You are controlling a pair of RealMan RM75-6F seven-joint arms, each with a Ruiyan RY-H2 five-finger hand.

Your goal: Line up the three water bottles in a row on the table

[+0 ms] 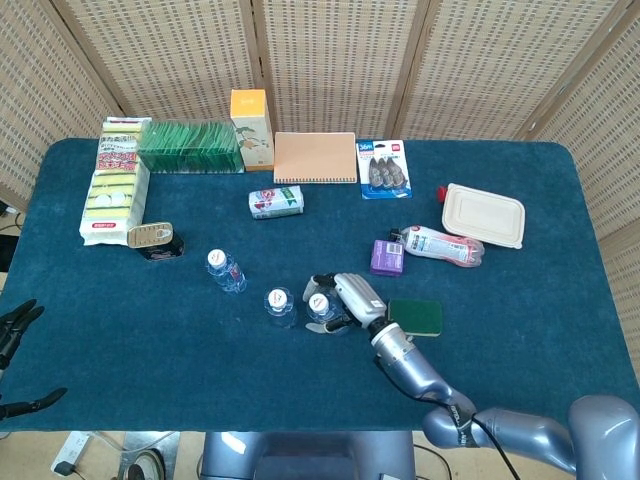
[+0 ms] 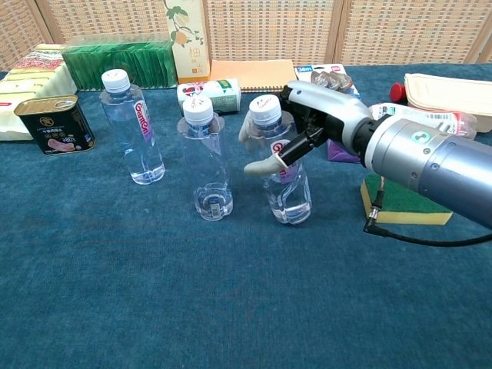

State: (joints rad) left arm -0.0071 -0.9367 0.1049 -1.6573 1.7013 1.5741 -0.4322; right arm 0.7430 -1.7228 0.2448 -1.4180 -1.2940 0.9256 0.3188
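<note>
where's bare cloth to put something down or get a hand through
Bare cloth runs along the near table edge, in front of the three bottles, and across the right side past the green sponge. The far edge is crowded with packets, and the right hand holding the third bottle sits tight beside the middle bottle.
</note>
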